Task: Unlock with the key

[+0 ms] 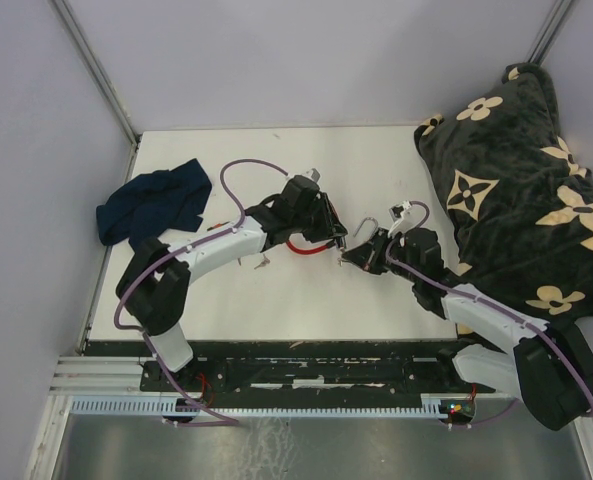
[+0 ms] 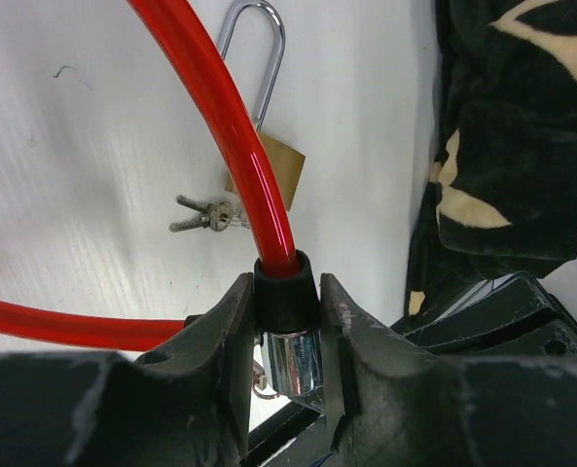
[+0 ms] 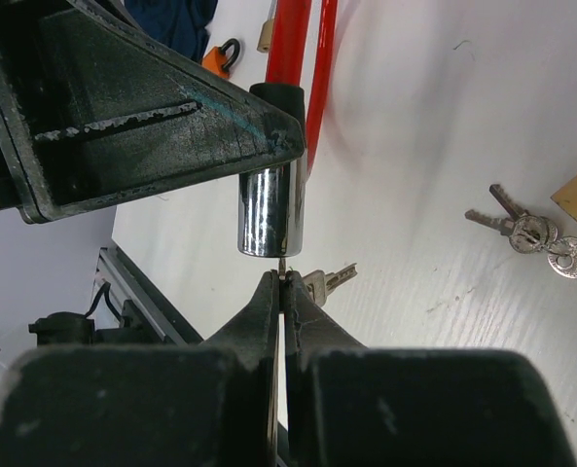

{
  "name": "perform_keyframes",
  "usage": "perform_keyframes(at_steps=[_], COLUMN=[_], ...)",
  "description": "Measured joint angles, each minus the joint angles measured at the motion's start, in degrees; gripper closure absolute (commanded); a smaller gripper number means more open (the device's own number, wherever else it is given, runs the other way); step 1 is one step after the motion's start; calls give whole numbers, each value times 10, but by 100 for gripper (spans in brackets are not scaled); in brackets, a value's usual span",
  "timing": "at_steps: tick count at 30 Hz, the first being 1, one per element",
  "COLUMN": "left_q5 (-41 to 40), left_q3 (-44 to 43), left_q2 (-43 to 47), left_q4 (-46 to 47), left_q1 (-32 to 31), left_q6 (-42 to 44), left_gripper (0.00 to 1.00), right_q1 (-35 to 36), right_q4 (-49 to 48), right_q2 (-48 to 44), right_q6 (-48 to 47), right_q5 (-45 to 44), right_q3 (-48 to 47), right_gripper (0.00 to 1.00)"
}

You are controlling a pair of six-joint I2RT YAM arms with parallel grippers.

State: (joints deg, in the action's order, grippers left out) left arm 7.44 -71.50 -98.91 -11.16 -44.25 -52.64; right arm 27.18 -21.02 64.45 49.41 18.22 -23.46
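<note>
A red cable lock [image 2: 232,126] ends in a black collar and a chrome cylinder [image 2: 290,362]. My left gripper [image 2: 286,321] is shut on that collar and cylinder, holding them above the white table [image 1: 276,300]. In the right wrist view the chrome cylinder [image 3: 269,212] hangs just beyond my right gripper [image 3: 286,282]. That gripper is shut on a thin key [image 3: 284,265] whose tip meets the cylinder's end face. A second key [image 3: 329,280] on the same ring sticks out to the right. The two grippers meet mid-table, left gripper [image 1: 333,232] and right gripper [image 1: 359,255].
A brass padlock [image 2: 269,165] with a steel shackle lies on the table, a small bunch of keys [image 2: 208,216] beside it. A blue cloth [image 1: 156,205] lies at the left. A black patterned blanket [image 1: 521,190] covers the right side. A small orange lock [image 3: 225,53] lies further off.
</note>
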Motion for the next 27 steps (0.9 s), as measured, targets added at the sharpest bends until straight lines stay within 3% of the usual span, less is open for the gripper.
perform_keyframes(at_steps=[14,27], left_q5=[5,40], left_q3=[59,208], left_q2=[48,163], left_q4=[89,396], left_q1=[2,22], left_q6=[-5,-61], left_gripper=[97,97], right_q1=[-21,-54], right_q4=[-14,-107], right_q2=[-9,-44], right_q6=[10,76], right_q5=[50,144], right_q3=[-9,-38], right_gripper=[98,98])
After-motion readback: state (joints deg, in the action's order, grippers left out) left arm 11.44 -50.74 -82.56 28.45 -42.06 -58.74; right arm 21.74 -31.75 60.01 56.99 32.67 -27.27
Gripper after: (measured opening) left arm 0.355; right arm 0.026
